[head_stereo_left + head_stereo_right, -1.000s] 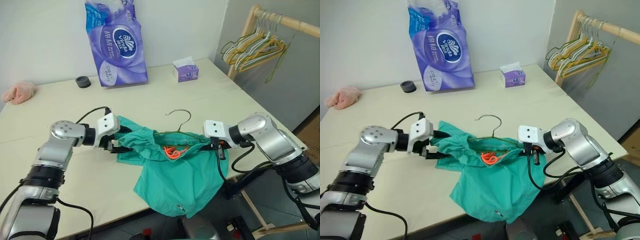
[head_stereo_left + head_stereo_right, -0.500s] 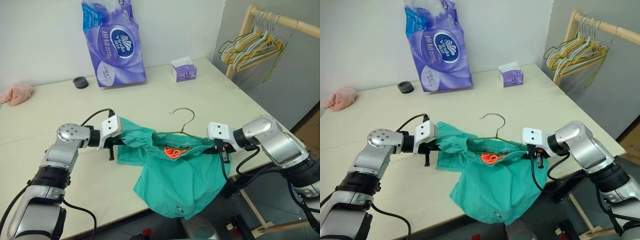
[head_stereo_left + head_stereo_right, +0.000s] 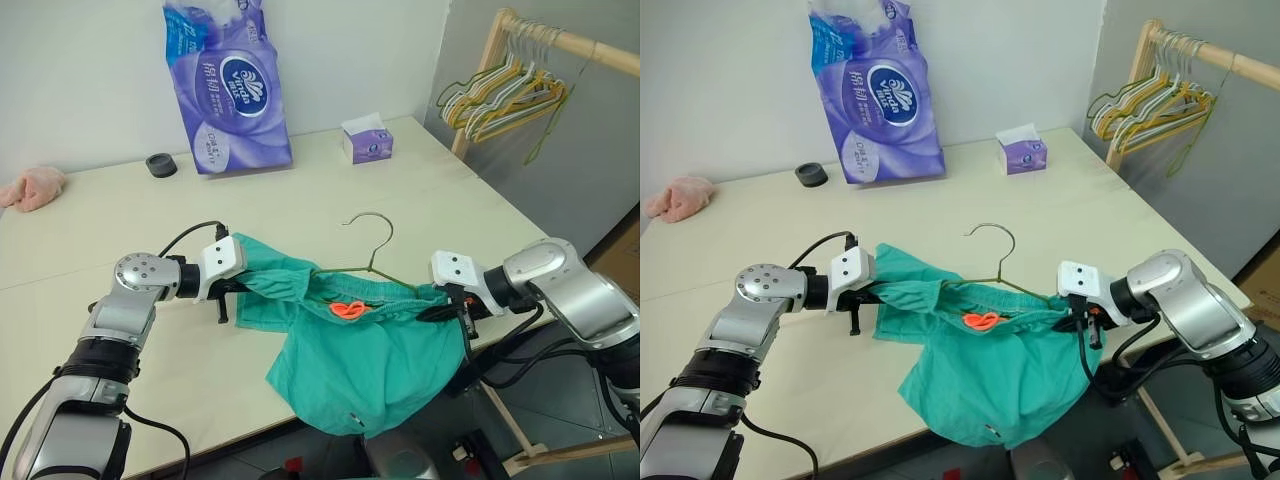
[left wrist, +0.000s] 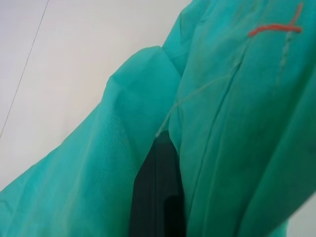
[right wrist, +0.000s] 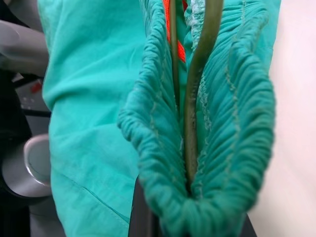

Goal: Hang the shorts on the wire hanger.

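Shorts (image 3: 365,345), teal-green, with orange drawstring tie (image 3: 347,309): stretched by the waistband between 2 grippers above the near edge of the cream table (image 3: 300,190), the lower part hanging past that edge. Wire hanger (image 3: 372,262), dark olive: seated inside the waistband, hook rising upright above the middle of the garment; in the right wrist view its wire (image 5: 196,89) is seen running between 2 gathered folds of waistband. Left gripper (image 3: 233,288): reached in from the left, forearm low over the table, wrist bent toward the garment; fingers closed on the left end of the waistband, fabric draped around them in the left wrist view. Right gripper (image 3: 447,308): brought in from the right, elbow out beyond the table edge, pointed leftward and downward; fingers pinched on the right end of the waistband together with the hanger's shoulder. Other items: purple tissue pack (image 3: 228,85), small tissue box (image 3: 367,140), black cap (image 3: 159,164), pink cloth lump (image 3: 34,186), rack of yellow and pale-green hangers (image 3: 500,95).
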`<state>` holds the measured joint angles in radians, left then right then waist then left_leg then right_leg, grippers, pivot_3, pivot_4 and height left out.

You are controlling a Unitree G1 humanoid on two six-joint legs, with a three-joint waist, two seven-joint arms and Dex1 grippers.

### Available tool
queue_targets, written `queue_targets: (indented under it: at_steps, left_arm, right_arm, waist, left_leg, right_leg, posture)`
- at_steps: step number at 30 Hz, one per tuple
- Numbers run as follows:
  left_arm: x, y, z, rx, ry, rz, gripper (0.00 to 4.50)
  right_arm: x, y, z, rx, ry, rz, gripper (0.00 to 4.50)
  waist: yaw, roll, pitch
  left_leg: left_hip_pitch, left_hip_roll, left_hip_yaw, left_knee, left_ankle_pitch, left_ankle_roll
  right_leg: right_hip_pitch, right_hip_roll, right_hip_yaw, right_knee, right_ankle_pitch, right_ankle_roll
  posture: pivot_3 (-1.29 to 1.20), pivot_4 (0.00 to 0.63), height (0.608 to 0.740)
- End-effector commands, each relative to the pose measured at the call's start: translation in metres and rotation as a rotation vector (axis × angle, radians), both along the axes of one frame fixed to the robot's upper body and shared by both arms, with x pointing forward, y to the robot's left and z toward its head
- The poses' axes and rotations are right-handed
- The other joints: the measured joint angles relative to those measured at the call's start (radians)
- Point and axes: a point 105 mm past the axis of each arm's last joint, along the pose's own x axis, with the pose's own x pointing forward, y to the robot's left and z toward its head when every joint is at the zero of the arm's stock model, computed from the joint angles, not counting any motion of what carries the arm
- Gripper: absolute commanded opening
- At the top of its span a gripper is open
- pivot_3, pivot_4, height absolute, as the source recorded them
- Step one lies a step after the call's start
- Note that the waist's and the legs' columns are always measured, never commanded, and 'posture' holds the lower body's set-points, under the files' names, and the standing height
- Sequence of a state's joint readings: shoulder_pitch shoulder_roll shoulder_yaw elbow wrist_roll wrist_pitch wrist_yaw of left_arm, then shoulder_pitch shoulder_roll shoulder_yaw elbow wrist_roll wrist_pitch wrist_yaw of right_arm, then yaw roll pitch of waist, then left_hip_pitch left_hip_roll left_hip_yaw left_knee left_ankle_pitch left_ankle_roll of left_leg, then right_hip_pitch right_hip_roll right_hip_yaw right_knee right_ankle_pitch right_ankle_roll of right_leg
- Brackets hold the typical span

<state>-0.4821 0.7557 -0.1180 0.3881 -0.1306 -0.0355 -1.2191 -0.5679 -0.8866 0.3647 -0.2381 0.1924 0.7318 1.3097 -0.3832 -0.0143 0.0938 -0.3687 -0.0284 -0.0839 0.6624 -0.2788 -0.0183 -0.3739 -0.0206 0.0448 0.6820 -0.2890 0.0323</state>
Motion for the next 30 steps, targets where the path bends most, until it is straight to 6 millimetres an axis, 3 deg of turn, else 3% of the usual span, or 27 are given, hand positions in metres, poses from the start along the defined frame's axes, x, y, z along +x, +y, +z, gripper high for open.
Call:
queue_targets:
  at_steps: [1, 3, 6, 12, 16, 20, 22, 25, 30]
  left_arm:
    - [-0.001, -0.007, 0.006, -0.041, -0.031, 0.004, 0.01]
    - [-0.004, -0.01, 0.006, -0.073, -0.005, 0.011, 0.01]
    - [-0.002, -0.01, 0.009, -0.087, -0.036, 0.039, 0.6]
    - [-0.002, -0.01, 0.008, -0.091, -0.075, 0.074, 2.37]
    - [-0.001, 0.006, 0.005, -0.07, -0.13, 0.167, 3.53]
    - [0.001, 0.04, 0.019, -0.115, -0.182, 0.334, 3.53]
    - [-0.004, 0.04, 0.031, -0.194, -0.171, 0.351, 3.53]
    - [-0.024, 0.013, 0.053, -0.35, -0.065, 0.248, 3.53]
    - [-0.057, -0.031, 0.07, -0.425, 0.106, 0.038, 3.53]
  right_arm:
    - [0.003, 0.006, 0.022, 0.061, -0.04, -0.003, 0.0]
    - [0.003, 0.006, 0.023, 0.073, -0.032, -0.015, 0.0]
    - [0.005, 0.007, 0.024, 0.088, -0.025, -0.037, 0.0]
    - [0.007, 0.01, 0.026, 0.123, -0.009, -0.076, 0.0]
    - [0.009, 0.013, 0.028, 0.159, 0.009, -0.119, 0.0]
    - [0.012, 0.012, 0.028, 0.2, 0.028, -0.187, 0.0]
    - [0.015, 0.011, 0.029, 0.228, 0.032, -0.237, 0.0]
    - [0.026, 0.003, 0.031, 0.293, 0.034, -0.377, 0.0]
    - [0.028, -0.018, 0.023, 0.306, 0.033, -0.527, 0.0]
  waist:
    - [0.001, 0.0, 0.0]
    - [0.001, 0.0, 0.0]
    - [0.001, 0.0, 0.0]
    - [0.001, 0.0, 0.0]
    - [0.0, 0.0, 0.0]
    - [0.001, 0.0, 0.0]
    - [0.001, 0.0, 0.0]
    - [0.007, -0.001, 0.0]
    - [0.031, -0.001, -0.001]
  left_leg:
    - [0.0, 0.0, 0.0, 0.0, 0.0, 0.0]
    - [0.0, 0.0, 0.0, 0.0, 0.0, 0.0]
    - [0.0, 0.0, 0.0, 0.0, 0.0, 0.0]
    - [0.0, 0.0, 0.0, 0.0, 0.0, 0.0]
    - [0.0, 0.0, 0.0, 0.0, 0.0, 0.0]
    - [0.0, 0.0, 0.0, 0.0, 0.0, 0.0]
    - [-0.001, 0.0, -0.001, 0.0, 0.0, 0.0]
    - [-0.002, 0.0, -0.001, 0.0, 0.0, 0.0]
    - [-0.003, -0.001, -0.001, 0.002, 0.0, 0.0]
  right_leg:
    - [0.0, 0.0, 0.0, 0.0, 0.0, 0.0]
    - [0.0, 0.0, 0.0, 0.0, 0.0, 0.0]
    - [0.0, 0.0, 0.0, 0.0, 0.0, 0.0]
    - [0.0, 0.0, 0.0, 0.0, 0.0, 0.0]
    - [0.0, 0.0, 0.0, 0.0, 0.0, 0.0]
    - [0.0, 0.0, 0.0, 0.0, 0.0, 0.0]
    - [0.0, 0.0, 0.0, 0.0, 0.0, 0.0]
    - [-0.001, 0.0, 0.0, 0.0, 0.0, 0.0]
    - [-0.001, 0.0, 0.0, 0.0, 0.0, 0.0]
  posture:
    - [-0.4, 0.05, 0.74]
    - [-0.4, 0.051, 0.74]
    - [-0.4, 0.049, 0.74]
    - [-0.4, 0.044, 0.74]
    - [-0.4, 0.043, 0.74]
    - [-0.39, 0.042, 0.74]
    - [-0.39, 0.042, 0.74]
    - [-0.38, 0.041, 0.74]
    - [-0.39, 0.044, 0.74]
